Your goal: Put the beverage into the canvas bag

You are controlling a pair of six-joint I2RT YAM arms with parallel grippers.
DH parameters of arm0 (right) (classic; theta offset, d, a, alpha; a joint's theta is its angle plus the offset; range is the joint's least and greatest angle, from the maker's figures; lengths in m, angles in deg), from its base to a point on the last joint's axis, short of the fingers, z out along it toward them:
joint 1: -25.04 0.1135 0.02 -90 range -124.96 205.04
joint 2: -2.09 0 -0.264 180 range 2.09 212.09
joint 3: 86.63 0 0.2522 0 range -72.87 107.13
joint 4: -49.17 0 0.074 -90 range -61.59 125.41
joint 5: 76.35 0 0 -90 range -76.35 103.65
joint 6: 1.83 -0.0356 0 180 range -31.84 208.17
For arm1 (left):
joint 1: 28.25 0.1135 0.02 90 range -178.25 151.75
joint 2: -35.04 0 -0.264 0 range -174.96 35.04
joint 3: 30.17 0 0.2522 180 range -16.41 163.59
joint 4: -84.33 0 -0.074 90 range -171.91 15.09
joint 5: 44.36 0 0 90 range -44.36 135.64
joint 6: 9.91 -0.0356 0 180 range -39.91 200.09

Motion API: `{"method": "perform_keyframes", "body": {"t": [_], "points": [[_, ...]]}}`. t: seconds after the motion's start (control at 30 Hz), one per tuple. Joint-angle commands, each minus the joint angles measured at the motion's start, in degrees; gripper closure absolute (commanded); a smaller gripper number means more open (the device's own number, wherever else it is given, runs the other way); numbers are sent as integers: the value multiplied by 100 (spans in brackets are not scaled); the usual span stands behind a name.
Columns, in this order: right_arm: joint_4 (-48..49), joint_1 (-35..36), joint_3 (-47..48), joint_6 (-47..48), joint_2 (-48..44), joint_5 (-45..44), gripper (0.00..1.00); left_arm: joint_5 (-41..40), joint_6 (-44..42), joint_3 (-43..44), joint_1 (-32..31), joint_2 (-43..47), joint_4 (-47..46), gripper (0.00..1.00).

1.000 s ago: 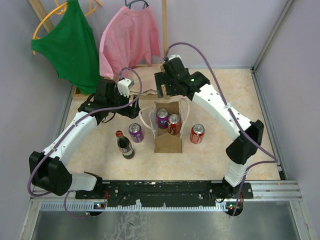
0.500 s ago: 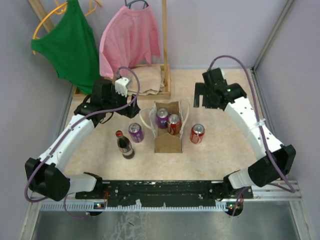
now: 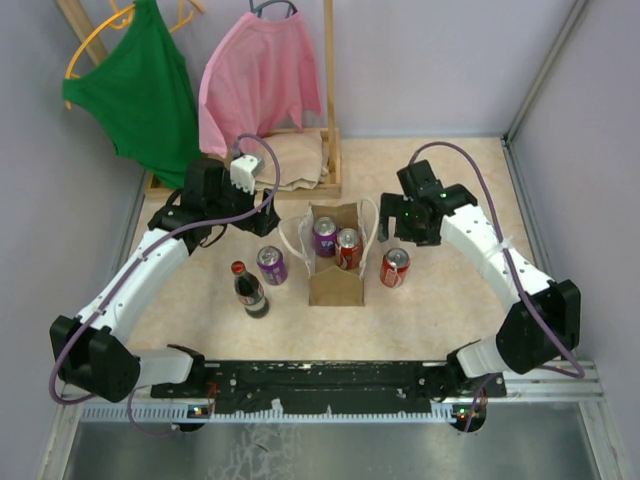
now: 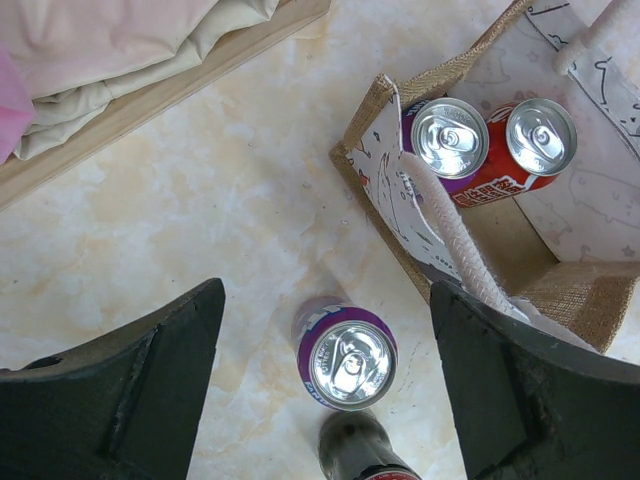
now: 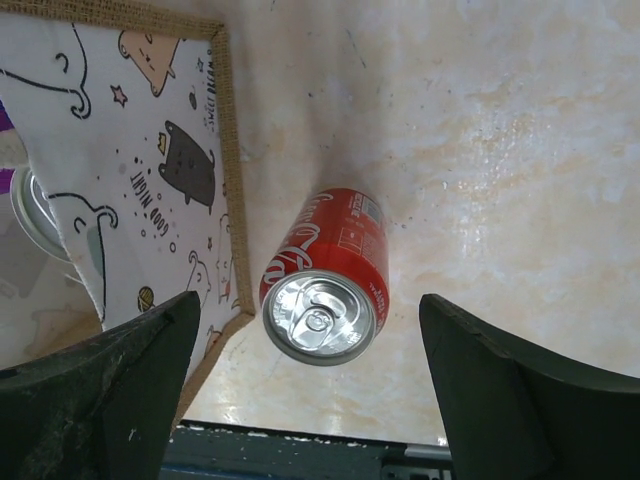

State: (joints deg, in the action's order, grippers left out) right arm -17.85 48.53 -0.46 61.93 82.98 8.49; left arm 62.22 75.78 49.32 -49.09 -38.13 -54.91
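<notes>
The red can [image 5: 325, 275] stands on the desk [image 3: 440, 310] just right of the canvas bag [image 3: 335, 285], with white Coca-Cola script down its side. The right tool [image 3: 405, 230] has swung away from the bag's mouth and now hangs over that can, fingers wide and empty, so this is probably the next pick. The bag's lining reads "GOOD NIGHT". Beyond, the left tool [image 4: 328, 300] gapes empty above a purple can [image 4: 345, 360].

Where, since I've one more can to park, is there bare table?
Barest is the strip of table between the front of the bag and the arm bases; the far right corner, beyond the red can, is bare too. Crowded: left of the bag, where the purple can and bottle stand close together.
</notes>
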Motion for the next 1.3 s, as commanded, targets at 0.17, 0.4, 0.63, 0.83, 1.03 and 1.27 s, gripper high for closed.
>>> {"method": "perform_keyframes", "body": {"t": [0.17,0.4,0.63,0.83,1.03,1.27], "points": [[337,-11,-414,-38,173,488,9,48,-46,-48,21,15,14,11],[438,-11,-690,-52,228,461,12,88,-35,-69,19,-28,-33,11],[474,-10,-678,5,507,390,18,103,-16,-41,19,-53,-37,11],[513,-9,-733,13,618,315,39,96,-33,-34,19,-48,-24,11],[251,-11,-468,-47,376,-4,100,86,-43,-27,20,-59,-24,11],[-427,-67,695,92,171,-529,100,122,-24,-28,19,-100,-54,11]]}}
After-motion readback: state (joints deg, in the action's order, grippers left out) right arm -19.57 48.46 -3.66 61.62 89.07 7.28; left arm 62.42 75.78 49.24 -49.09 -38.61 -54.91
